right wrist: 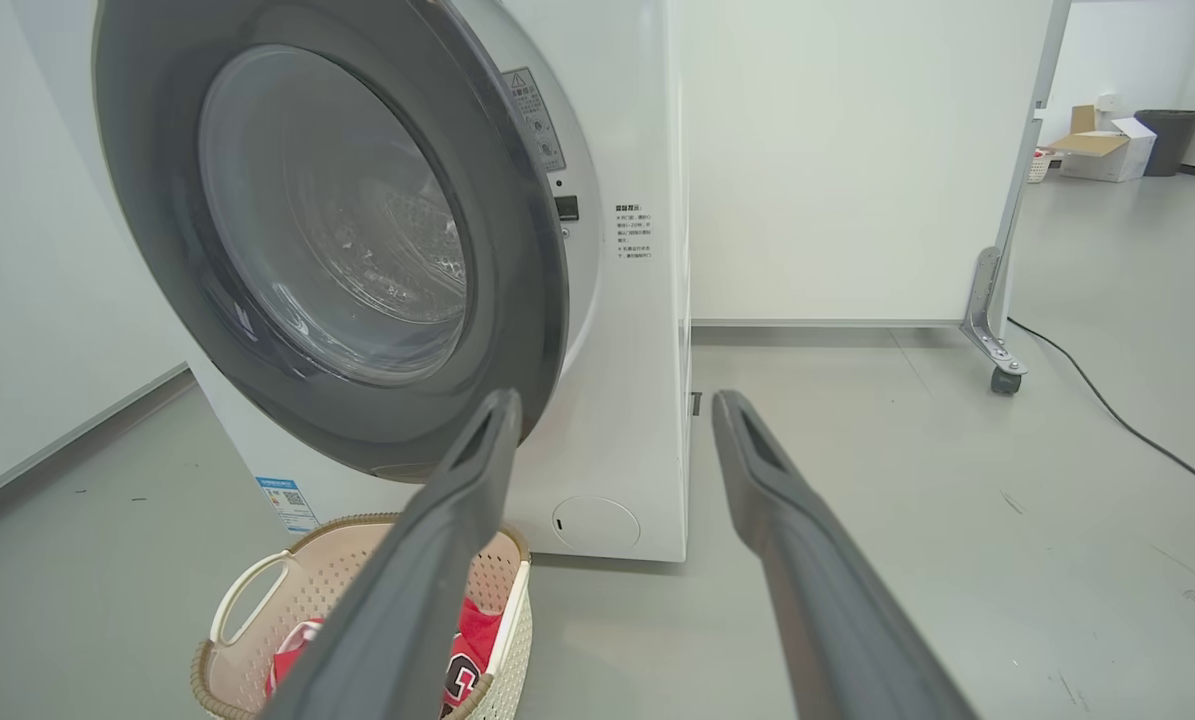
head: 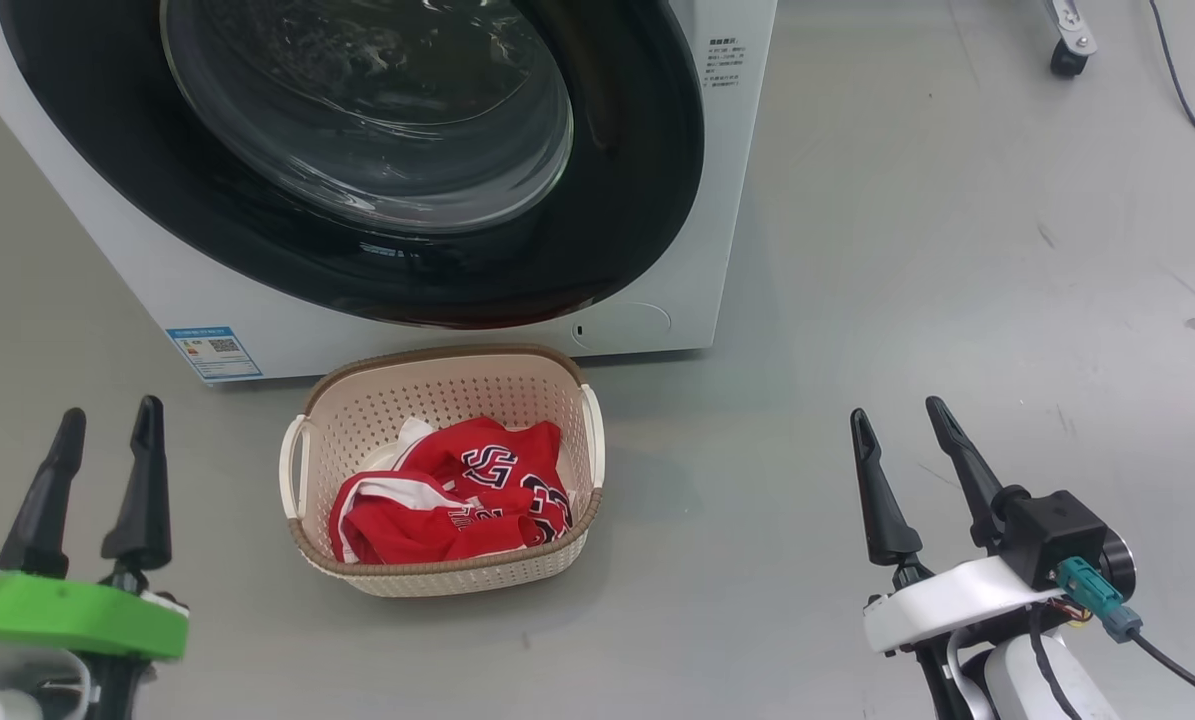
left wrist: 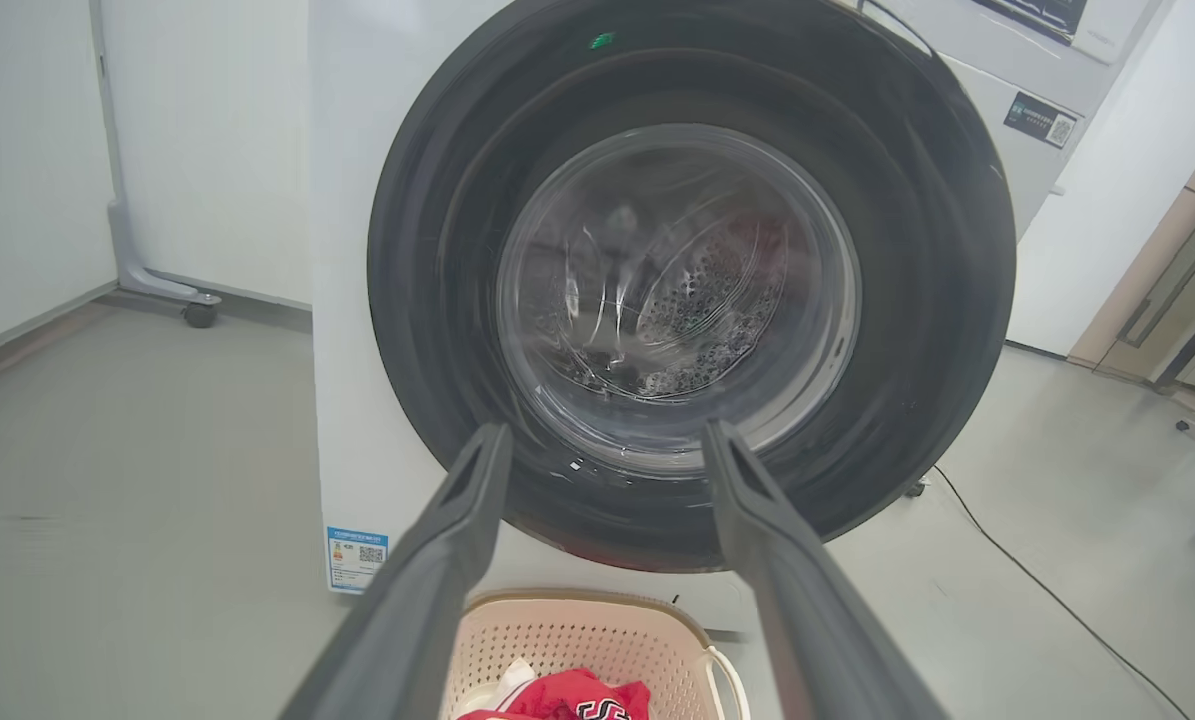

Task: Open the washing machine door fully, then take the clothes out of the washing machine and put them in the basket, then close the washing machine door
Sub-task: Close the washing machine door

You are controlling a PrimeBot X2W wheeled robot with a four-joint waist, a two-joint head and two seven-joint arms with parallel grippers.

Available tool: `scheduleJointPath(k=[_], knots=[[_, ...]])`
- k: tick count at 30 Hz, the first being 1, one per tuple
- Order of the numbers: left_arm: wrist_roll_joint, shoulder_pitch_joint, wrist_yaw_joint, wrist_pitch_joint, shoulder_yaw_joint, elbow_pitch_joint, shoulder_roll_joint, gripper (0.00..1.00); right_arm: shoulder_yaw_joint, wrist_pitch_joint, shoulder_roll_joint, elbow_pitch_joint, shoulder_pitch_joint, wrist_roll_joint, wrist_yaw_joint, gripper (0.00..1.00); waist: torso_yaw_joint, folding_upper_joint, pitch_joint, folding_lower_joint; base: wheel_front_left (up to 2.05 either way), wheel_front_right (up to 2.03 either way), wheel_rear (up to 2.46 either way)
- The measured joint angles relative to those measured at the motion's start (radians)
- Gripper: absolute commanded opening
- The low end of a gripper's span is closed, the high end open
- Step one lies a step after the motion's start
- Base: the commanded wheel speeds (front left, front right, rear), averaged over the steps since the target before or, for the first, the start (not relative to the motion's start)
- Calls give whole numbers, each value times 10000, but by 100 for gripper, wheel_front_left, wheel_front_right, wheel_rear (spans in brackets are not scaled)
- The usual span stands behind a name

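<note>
**Both grippers facing the washing machine (head: pixel 147 270).** The left gripper (head: pixel 111 412) and the right gripper (head: pixel 895 410) each hold their 2 fingers apart and carry nothing. The basket (head: pixel 437 356) stands on the floor between the 2 grippers and a little ahead of them, nearer the left one. The clothes (head: pixel 437 500) lie bunched inside it. The washing machine door (head: pixel 617 200) rises ahead of both sets of fingertips, directly beyond the basket, and stands ajar. It is not latched. In the right wrist view its outer edge stands clear of the white panel.

Judged state: unloading is done and closing is not finished.

Risks:
1. An unlatched door may drift open if no firm push seats it.
2. A push landing on the bulging glass rather than the black rim may let a fingertip skid.
3. A low reach forward may clip the basket, which sits just below the door's lower edge.
</note>
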State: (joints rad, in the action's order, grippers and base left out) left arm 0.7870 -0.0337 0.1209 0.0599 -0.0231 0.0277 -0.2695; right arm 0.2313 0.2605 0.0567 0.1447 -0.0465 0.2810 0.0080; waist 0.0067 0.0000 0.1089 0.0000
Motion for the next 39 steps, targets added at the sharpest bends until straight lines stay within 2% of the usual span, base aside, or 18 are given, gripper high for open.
scheduleJointPath(k=[4, 8, 13, 28, 39], knots=[[-1058, 252, -31, 608, -253, -100, 2, 100, -82, 0, 0, -8, 133, -44, -2, 100, -5, 0, -59, 0, 0, 0, 0], [-1929, 539, -393, 970, -575, -176, -12, 100, -113, 0, -2, 2, 302, -121, -2, 100, -18, 0, -127, 0, 0, 0, 0], [-2525, 872, -815, 1231, -926, -385, 50, 100, -88, 0, -4, 132, 521, -234, 0, 100, -53, 0, -241, 0, 0, 0, 0], [-3166, 1386, -1536, 1452, -1505, -529, 608, 100, -148, 0, -25, 226, 942, -282, -2, 100, -108, 0, -498, 0, 0, 0, 0], [-3256, 1614, -1772, 1540, -1530, -587, 734, 100, -148, 0, -75, 284, 1018, -282, 0, 100, -123, 0, -653, 0, 0, 0, 0]])
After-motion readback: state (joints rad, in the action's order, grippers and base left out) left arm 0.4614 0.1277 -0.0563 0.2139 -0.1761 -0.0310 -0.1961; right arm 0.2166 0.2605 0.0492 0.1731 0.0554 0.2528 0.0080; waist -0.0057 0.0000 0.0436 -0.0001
